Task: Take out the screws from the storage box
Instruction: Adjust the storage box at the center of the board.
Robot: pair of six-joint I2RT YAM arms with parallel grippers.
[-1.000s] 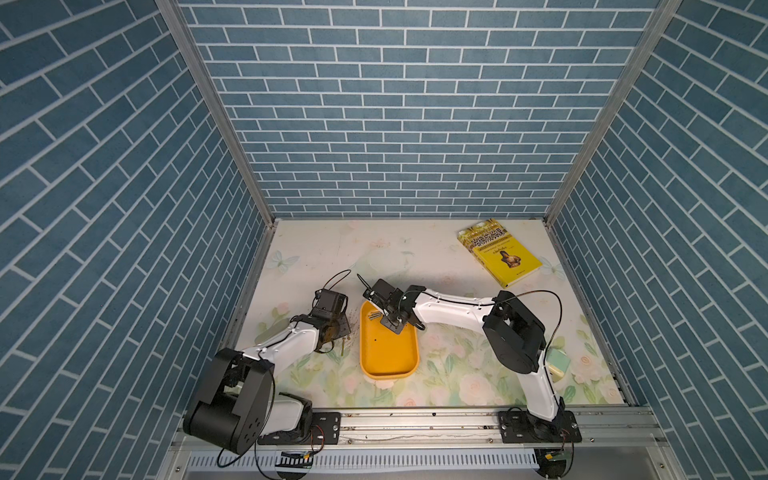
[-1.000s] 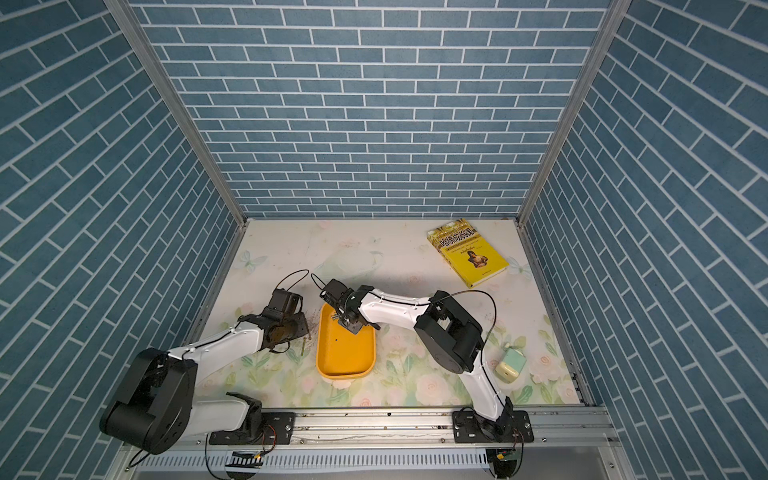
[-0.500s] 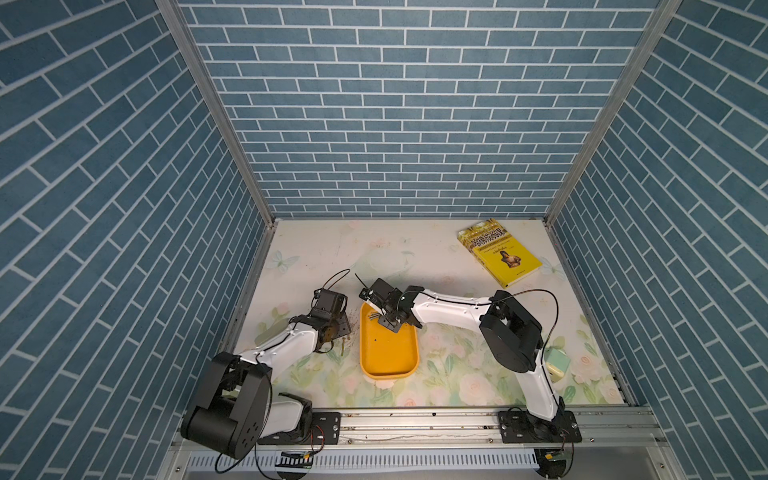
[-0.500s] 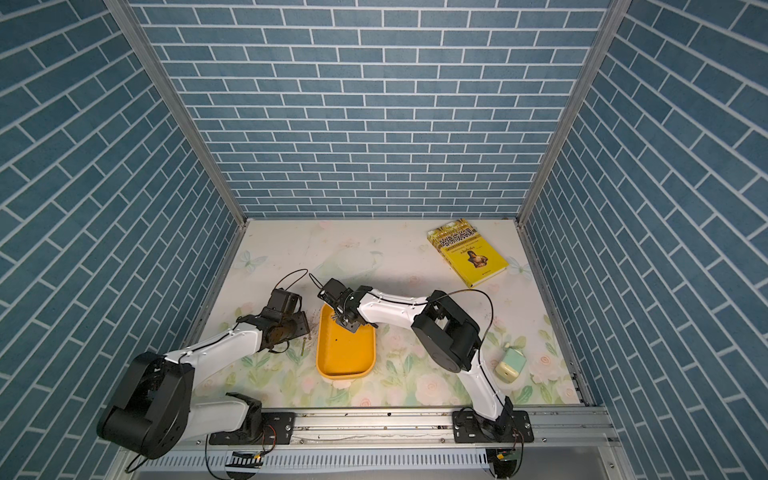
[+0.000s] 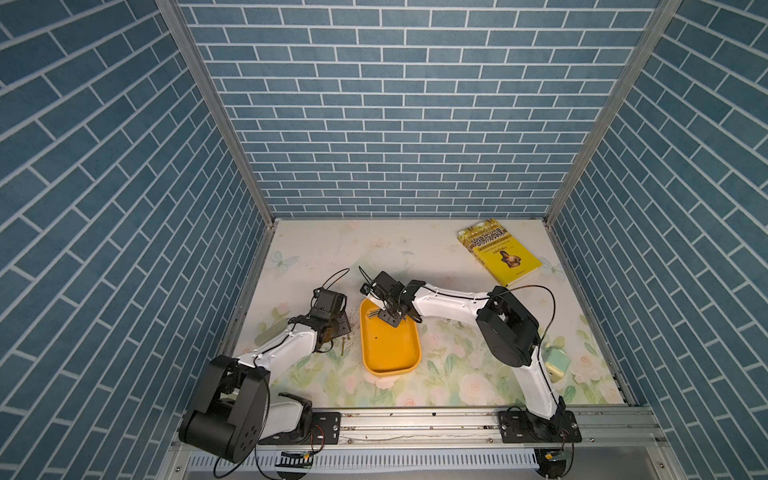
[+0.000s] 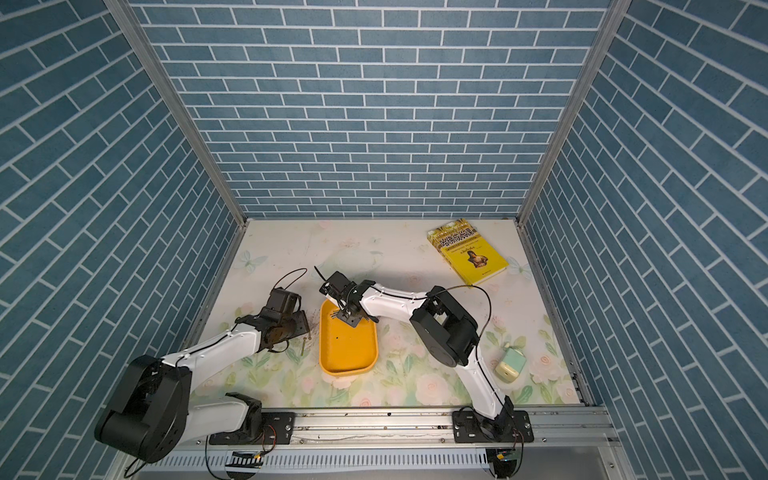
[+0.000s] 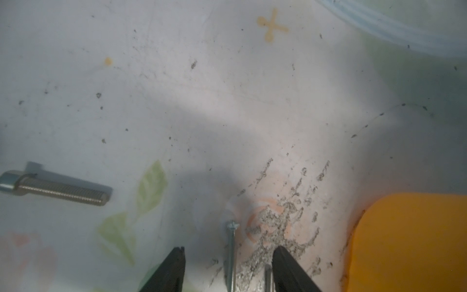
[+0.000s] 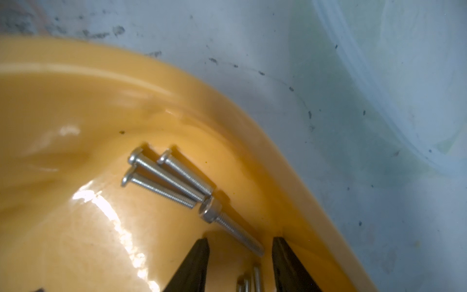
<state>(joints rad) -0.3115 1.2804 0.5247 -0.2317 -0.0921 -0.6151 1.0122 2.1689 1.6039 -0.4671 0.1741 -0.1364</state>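
Both grippers have just spread their jaws, which reads as one delivery finished and one pickup about to begin. Nearest the robot's base, the left gripper [image 7: 229, 250] sits low over the floral mat [image 5: 457, 382] just beside the storage box [image 5: 390, 370], with its jaws moderately apart and gripping nothing. A slim screw [image 7: 231, 242] lies loose on the mat between them, a second one shows close against one finger, and a third screw [image 7: 55, 188] rests well off to the side. At least these are out of the box. The box's near half is bare but for a dark speck. At its far end the right gripper [image 8: 240, 240] hangs inside the rim, partly open and empty, with the threaded tip of a cap-head screw [image 8: 225, 222] lying between its fingers. Three pan-head screws [image 8: 166, 177] lie bunched together just beyond, and a few more shafts show at the picture's edge. The job looks partly done, and closing on that cap-head screw seems the next step. Farthest back, a yellow book [image 5: 498, 257] lies well apart from the work.
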